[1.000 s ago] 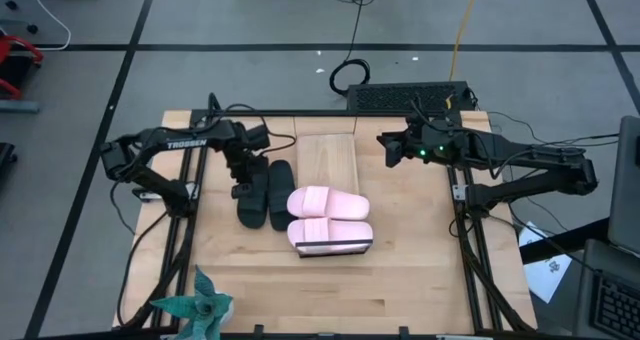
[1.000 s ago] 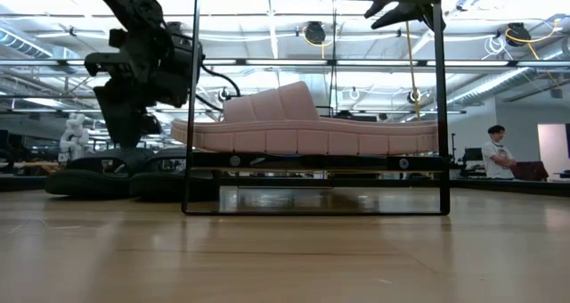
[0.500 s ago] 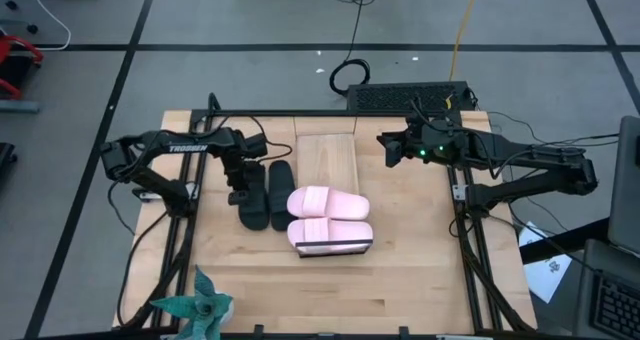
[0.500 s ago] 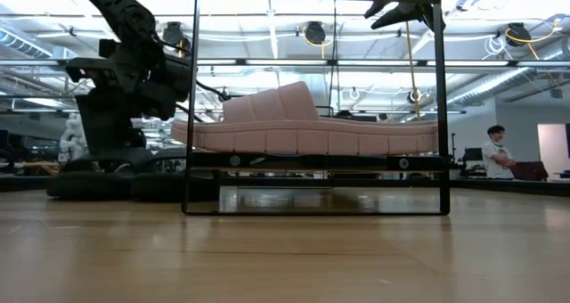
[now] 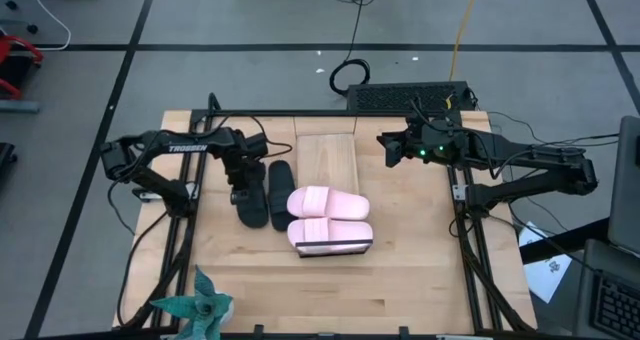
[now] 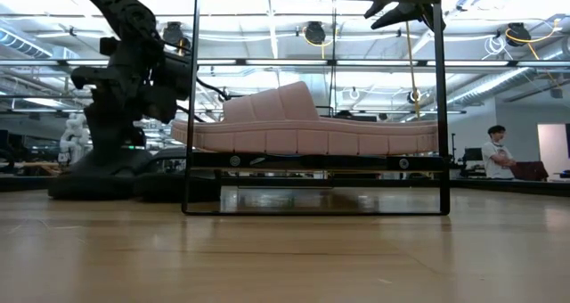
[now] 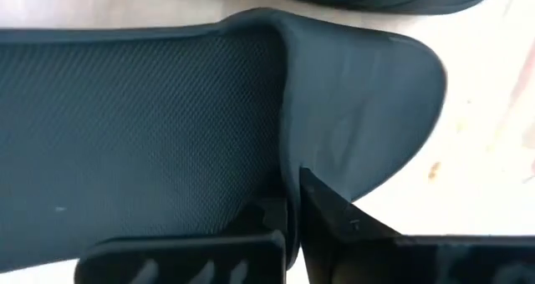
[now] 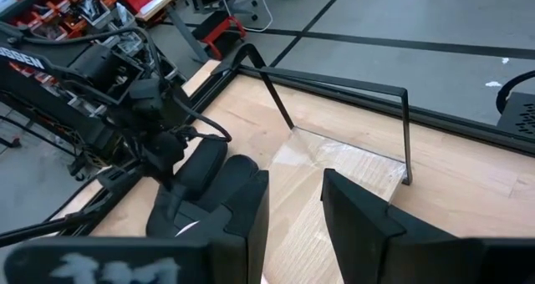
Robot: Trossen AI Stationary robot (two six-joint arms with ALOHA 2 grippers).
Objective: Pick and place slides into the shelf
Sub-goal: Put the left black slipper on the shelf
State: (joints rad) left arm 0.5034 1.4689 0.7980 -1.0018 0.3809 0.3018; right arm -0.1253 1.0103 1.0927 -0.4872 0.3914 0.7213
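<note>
Two black slides lie side by side on the table left of the shelf (image 5: 328,158): the left one (image 5: 254,212) and the right one (image 5: 281,192). My left gripper (image 5: 240,188) is down on the left black slide (image 7: 167,109) and shut on its strap. Two pale pink slides (image 5: 328,202) (image 5: 332,230) lie on the shelf's near half, soles down, and show side-on in the low view (image 6: 312,129). My right gripper (image 5: 390,148) hovers open above the table's far right, holding nothing. My left gripper pinches the edge of the left black slide's strap (image 7: 288,171) between its two fingers. One finger (image 7: 263,221) is on the footbed side and the other (image 7: 334,217) on the strap's outer face. The fingers come from above, pointing down. The slide lies flat on the table.
A green paper plant (image 5: 195,310) stands at the table's near left corner. A black box (image 5: 405,98) sits beyond the far edge. The shelf's dark frame (image 6: 191,98) rises around the pink slides. A person (image 6: 492,151) stands far off in the room.
My left gripper has gone down a little toward the table's left edge onto the left black slide and has shut on its strap. The slides have stayed where they were.
</note>
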